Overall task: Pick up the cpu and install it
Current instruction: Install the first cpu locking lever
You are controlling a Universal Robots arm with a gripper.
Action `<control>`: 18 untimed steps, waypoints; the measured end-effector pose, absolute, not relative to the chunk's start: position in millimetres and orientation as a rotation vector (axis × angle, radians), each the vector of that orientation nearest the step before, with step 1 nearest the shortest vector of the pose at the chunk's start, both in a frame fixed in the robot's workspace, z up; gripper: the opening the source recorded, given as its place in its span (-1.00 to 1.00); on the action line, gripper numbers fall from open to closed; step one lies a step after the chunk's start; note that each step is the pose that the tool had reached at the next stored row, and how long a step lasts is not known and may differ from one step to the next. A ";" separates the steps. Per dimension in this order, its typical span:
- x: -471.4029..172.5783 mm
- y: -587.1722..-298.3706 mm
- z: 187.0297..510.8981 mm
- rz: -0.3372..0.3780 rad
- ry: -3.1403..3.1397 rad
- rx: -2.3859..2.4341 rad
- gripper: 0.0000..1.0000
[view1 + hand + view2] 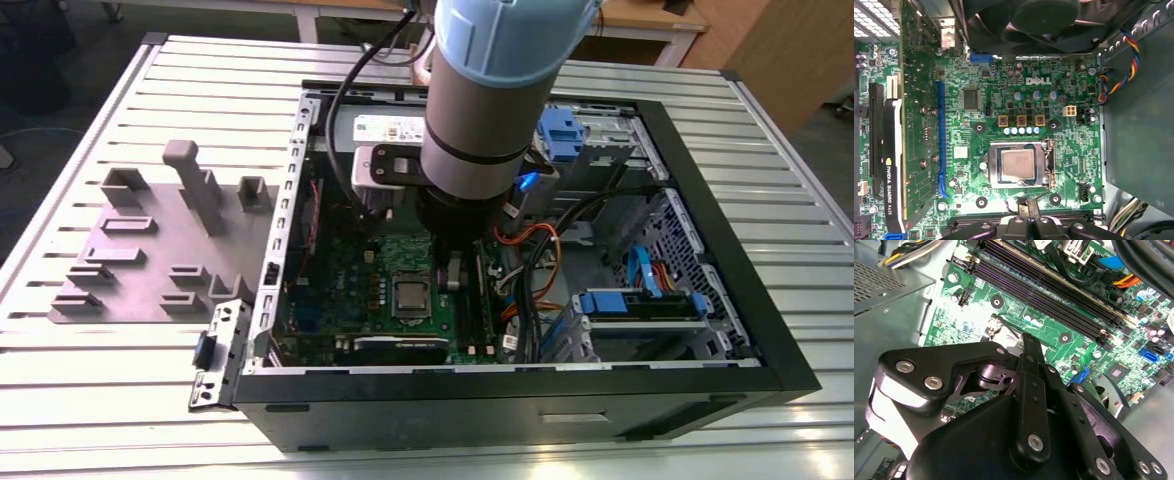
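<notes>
The exterior view is showing the arm reaching down into the open computer case on the slatted desk. The first wrist view is showing the cpu, a silver-grey square, sitting in its socket on the green board. The tool is clenched, with nothing in it.

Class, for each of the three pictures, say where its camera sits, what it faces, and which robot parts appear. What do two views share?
Exterior view: high off the arm, looking down on the open black computer case; the arm fills its middle.
First wrist view: on the arm, facing the large green circuit board and the small silver-grey square cpu in its socket.
Second wrist view: on the arm, looking past the black claw.
Both wrist views share the board.
</notes>
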State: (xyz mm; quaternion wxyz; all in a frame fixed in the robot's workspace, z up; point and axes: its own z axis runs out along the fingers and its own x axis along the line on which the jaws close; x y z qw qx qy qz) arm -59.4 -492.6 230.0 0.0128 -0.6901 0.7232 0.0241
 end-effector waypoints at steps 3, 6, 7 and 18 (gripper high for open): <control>-59.6 -495.5 229.2 0.074 2.247 -2.163 -0.79; -59.6 -498.3 227.9 0.070 2.243 -2.170 -0.79; -59.5 -498.9 226.8 0.070 2.242 -2.172 -0.79; -59.6 -505.6 219.7 0.070 2.237 -2.177 -0.79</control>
